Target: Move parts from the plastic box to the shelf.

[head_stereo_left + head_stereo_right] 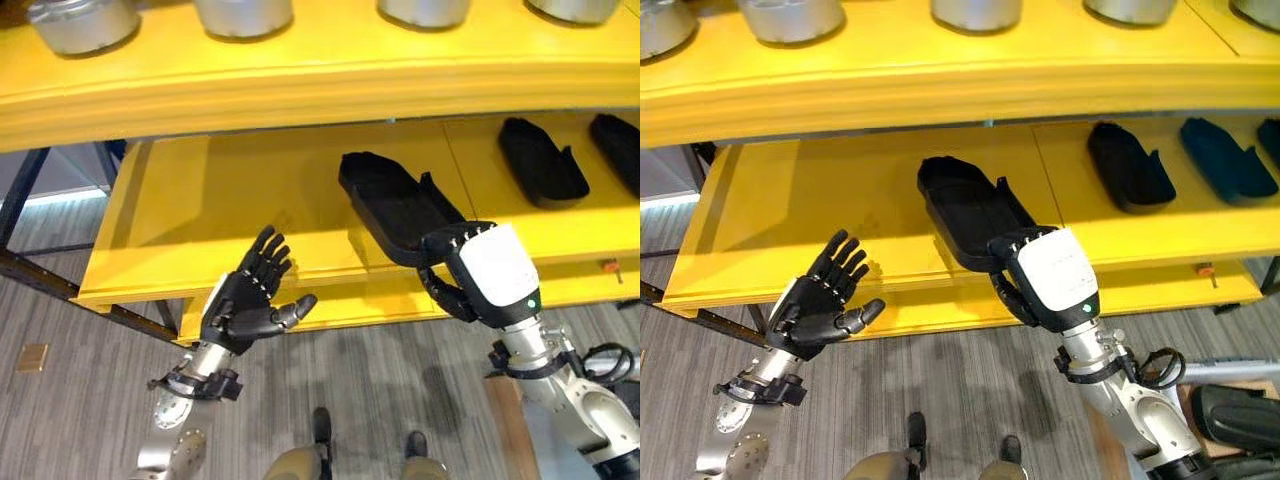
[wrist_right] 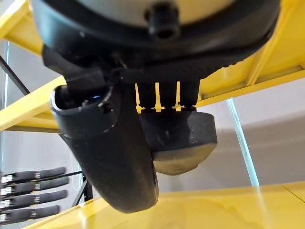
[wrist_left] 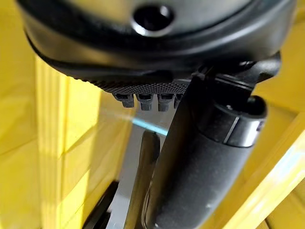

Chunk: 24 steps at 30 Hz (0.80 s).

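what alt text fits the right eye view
The robot's right hand grips the near end of a black moulded part above the yellow shelf. Its left hand is raised open; more black parts lie further right.

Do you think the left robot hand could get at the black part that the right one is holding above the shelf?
Probably yes: the left robot hand is open, and bare yellow shelf lies between it and the black part.
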Tool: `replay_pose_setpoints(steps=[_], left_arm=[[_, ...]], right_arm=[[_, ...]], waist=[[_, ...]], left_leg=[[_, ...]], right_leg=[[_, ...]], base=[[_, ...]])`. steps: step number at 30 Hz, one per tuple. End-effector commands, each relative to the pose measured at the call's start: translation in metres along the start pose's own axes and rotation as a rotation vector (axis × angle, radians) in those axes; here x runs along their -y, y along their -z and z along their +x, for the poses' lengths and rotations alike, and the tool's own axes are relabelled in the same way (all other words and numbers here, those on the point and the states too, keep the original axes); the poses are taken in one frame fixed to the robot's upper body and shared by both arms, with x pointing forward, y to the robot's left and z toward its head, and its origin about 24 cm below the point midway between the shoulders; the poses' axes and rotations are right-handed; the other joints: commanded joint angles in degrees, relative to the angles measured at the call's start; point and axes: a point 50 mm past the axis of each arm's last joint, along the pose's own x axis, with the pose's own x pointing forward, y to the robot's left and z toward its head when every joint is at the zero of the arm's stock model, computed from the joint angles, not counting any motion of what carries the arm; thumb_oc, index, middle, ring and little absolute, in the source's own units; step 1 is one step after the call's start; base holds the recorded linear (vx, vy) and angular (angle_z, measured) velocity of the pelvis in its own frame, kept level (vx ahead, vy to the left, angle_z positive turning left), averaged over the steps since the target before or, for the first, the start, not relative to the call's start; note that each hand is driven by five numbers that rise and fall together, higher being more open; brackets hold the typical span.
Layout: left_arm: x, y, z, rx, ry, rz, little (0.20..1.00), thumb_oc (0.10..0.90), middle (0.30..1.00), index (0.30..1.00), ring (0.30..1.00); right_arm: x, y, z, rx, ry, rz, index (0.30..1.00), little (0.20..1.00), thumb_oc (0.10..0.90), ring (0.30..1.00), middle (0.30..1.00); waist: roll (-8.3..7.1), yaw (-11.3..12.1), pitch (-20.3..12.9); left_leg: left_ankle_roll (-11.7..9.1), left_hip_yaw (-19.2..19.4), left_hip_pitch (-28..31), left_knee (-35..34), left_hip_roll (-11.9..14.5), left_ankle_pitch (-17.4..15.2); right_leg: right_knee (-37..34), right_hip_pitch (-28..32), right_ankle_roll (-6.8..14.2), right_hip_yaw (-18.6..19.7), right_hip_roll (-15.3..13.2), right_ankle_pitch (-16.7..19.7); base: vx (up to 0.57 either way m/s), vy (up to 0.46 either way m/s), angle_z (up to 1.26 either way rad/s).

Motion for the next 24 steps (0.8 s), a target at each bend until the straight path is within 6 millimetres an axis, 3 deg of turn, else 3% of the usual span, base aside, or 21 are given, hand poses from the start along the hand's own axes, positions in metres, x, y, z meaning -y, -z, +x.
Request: replay_pose_setpoints(steps=[1, 7, 8, 10, 12, 13, 15, 16, 17, 20, 24], left_arm=[[0.014, -0.038, 0.007, 0.214, 0.090, 0.104, 1.000, 0.900, 1.000, 1.000, 1.000], [0.012, -0.046, 0.008, 0.228, 0.093, 0.152, 1.000, 0.900, 1.000, 1.000, 1.000], [0.011, -0.044, 0.009, 0.202, 0.102, 0.109, 1.000, 0.900, 1.000, 1.000, 1.000], [0.012, -0.036, 0.009, 0.140, 0.110, 0.066, 1.000, 0.900, 1.000, 1.000, 1.000], [0.013, -0.028, 0.008, 0.079, 0.126, 0.022, 1.000, 0.900, 1.000, 1.000, 1.000], [0.014, -0.026, 0.007, 0.068, 0.130, 0.022, 1.000, 0.900, 1.000, 1.000, 1.000], [0.017, -0.017, 0.007, 0.037, 0.135, 0.014, 1.000, 0.900, 1.000, 1.000, 1.000], [0.019, -0.011, 0.008, 0.009, 0.138, -0.032, 1.000, 0.900, 1.000, 1.000, 1.000], [0.020, -0.009, 0.008, 0.007, 0.130, -0.043, 1.000, 0.900, 1.000, 1.000, 1.000], [0.022, -0.004, 0.011, -0.030, 0.094, -0.024, 1.000, 0.900, 1.000, 1.000, 1.000], [0.026, 0.006, 0.011, -0.076, 0.054, -0.019, 1.000, 0.900, 1.000, 1.000, 1.000]], right_arm=[[0.024, 0.012, 0.029, -0.019, 0.214, -0.019, 0.300, 0.300, 0.400, 0.300, 0.300], [0.008, 0.030, 0.025, -0.162, 0.153, -0.040, 0.300, 0.300, 0.400, 0.300, 0.300], [-0.002, 0.037, 0.021, -0.216, 0.124, -0.052, 0.300, 0.300, 0.400, 0.300, 0.300], [-0.013, 0.043, 0.016, -0.276, 0.091, -0.059, 0.300, 0.300, 0.400, 0.300, 0.300], [-0.019, 0.047, 0.013, -0.309, 0.078, -0.055, 0.300, 0.300, 0.400, 0.300, 0.300], [-0.020, 0.049, 0.011, -0.317, 0.072, -0.059, 0.300, 0.300, 0.400, 0.300, 0.300], [-0.023, 0.054, 0.008, -0.337, 0.048, -0.075, 0.300, 0.300, 0.400, 0.300, 0.300], [-0.023, 0.057, 0.006, -0.342, 0.029, -0.078, 0.300, 0.300, 0.400, 0.300, 0.300], [-0.023, 0.057, 0.006, -0.331, 0.012, -0.071, 0.300, 0.300, 0.400, 0.300, 0.300], [-0.025, 0.057, 0.010, -0.334, -0.002, -0.060, 0.300, 0.300, 0.400, 0.300, 0.300], [-0.025, 0.060, 0.012, -0.329, -0.036, -0.051, 0.300, 0.300, 0.400, 0.300, 0.300]], waist=[[0.03, 1.70, -8.07], [-0.76, 3.78, -8.32], [-0.98, 4.57, -8.30], [-1.10, 5.13, -7.83], [-0.88, 5.13, -7.25], [-0.90, 4.98, -7.02], [-0.88, 3.53, -6.67], [-0.96, 1.91, -6.57], [-1.11, 1.20, -6.31], [-1.44, 0.62, -5.38], [-1.95, 0.74, -6.27]], left_leg=[[-1.46, 0.93, 0.22, 4.15, 5.86, -8.80], [-0.27, 1.09, -0.12, 4.31, 5.10, -9.20], [0.67, 1.05, -0.12, 4.18, 4.47, -9.31], [1.75, 0.95, 0.33, 3.80, 3.61, -9.32], [2.52, 0.57, 0.84, 3.28, 3.39, -9.38], [2.60, 0.29, 1.19, 3.08, 3.25, -9.53], [2.67, -1.64, 1.88, 2.37, 2.87, -9.47], [2.37, -3.28, 2.44, 1.65, 2.57, -9.14], [1.86, -3.94, 3.21, 0.86, 2.51, -9.39], [1.73, -5.44, 4.28, 0.55, 2.61, -10.01], [0.61, -6.08, 4.16, 0.16, 3.16, -9.44]], right_leg=[[4.80, -1.59, -0.76, -2.93, 0.74, -3.49], [6.97, -0.51, -0.98, -5.10, -0.10, -3.55], [9.12, -0.41, -1.31, -6.37, -0.37, -3.24], [15.03, -2.30, -0.97, -7.79, -2.25, 0.94], [19.79, -4.50, -0.88, -7.12, -2.82, 2.53], [20.29, -4.83, -0.96, -6.21, -2.09, 1.59], [18.89, -6.39, -1.44, -2.50, 2.17, -0.27], [15.38, -8.91, -1.64, 1.17, 6.02, -1.06], [10.18, -9.98, -1.43, 2.37, 7.38, -0.70], [7.62, -12.58, -0.77, 5.06, 8.36, 1.97], [4.12, -8.86, -1.87, 5.54, 9.26, 0.54]], base=[[0.05, 0.076, 0.01], [0.04, 0.087, 0.13], [0.03, 0.114, 0.06], [0.03, 0.135, 0.07], [0.02, 0.076, 0.08], [0.06, 0.009, 0.03], [0.09, -0.038, 0.14], [0.14, -0.117, 0.50], [0.12, -0.110, 0.71], [0.10, -0.174, 0.33], [0.12, -0.214, 0.61]])
